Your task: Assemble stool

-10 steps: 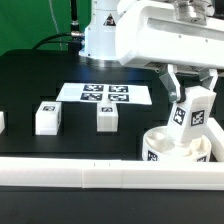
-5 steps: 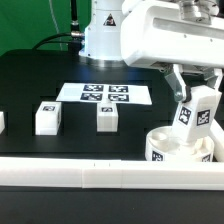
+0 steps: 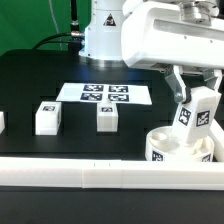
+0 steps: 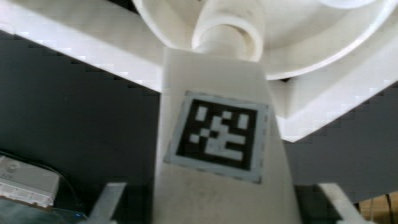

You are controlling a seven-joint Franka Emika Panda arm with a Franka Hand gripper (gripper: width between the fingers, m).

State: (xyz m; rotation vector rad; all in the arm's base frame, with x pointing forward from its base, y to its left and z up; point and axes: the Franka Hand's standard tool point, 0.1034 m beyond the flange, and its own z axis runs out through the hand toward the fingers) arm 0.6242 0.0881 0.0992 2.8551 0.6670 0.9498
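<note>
Holding the leg block over the seat disc.
My fingers stay clamped on the block; it has edged sideways, still tilted over the disc's top, so insertion looks close.

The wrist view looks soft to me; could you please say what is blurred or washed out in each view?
Wrist view: the held leg block is soft, but its tag is still readable; the seat disc beyond it is washed out to nearly white. Exterior view: sharp enough, though the seat disc and the front rail lose surface detail in the brightness.
</note>
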